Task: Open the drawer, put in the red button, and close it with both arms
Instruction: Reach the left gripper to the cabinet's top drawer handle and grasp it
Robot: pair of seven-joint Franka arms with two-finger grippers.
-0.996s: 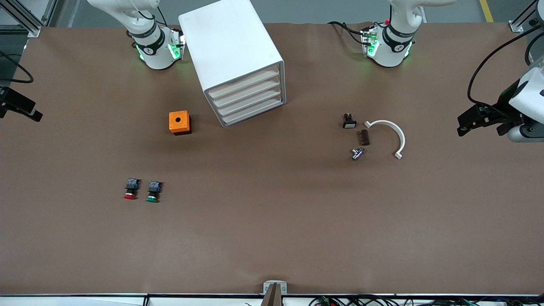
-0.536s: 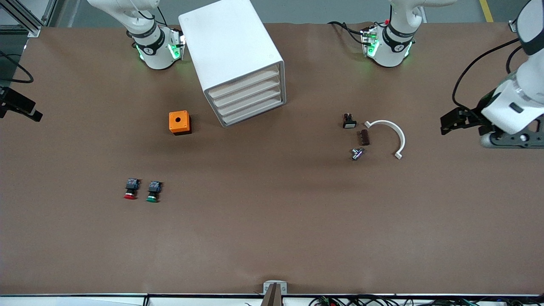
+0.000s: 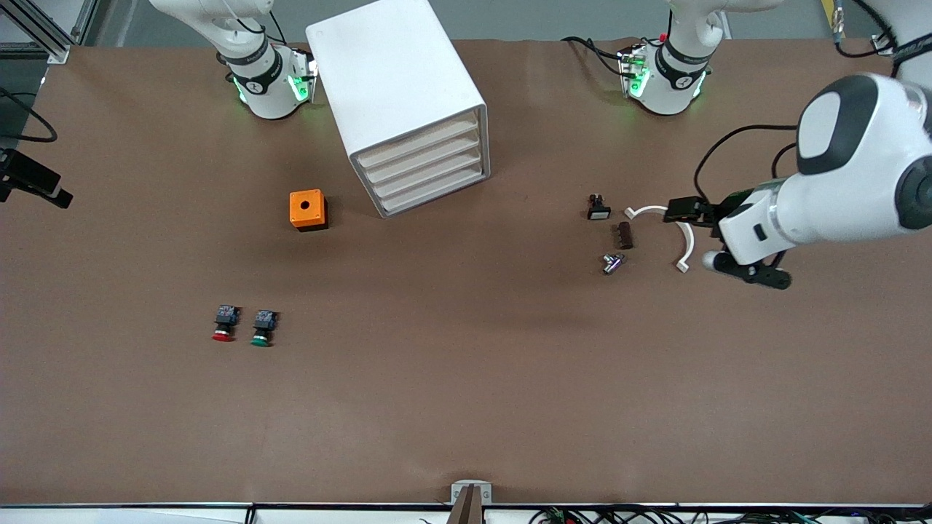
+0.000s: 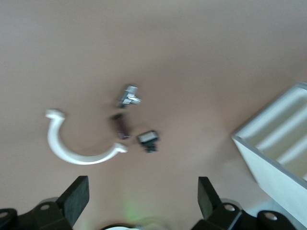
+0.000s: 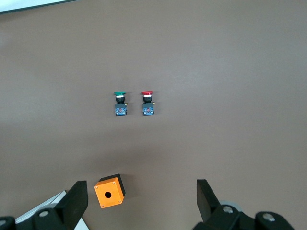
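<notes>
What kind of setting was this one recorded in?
Probably a robotics lab bench: a brown-covered table, aluminium framing at its corner, and industrial parts such as push-button switches and an orange switch box.

From my station the front view is evenly and brightly lit from above; the brown table (image 3: pixel 466 393) shows only soft, short shadows, one beside the orange box (image 3: pixel 308 209). Green status lights glow at both arm bases (small halos on the table). My left wrist view is blurred, the white curved bracket (image 4: pixel 76 146) smeared; the right wrist view is crisp, slightly dimmer toward its corners.
</notes>
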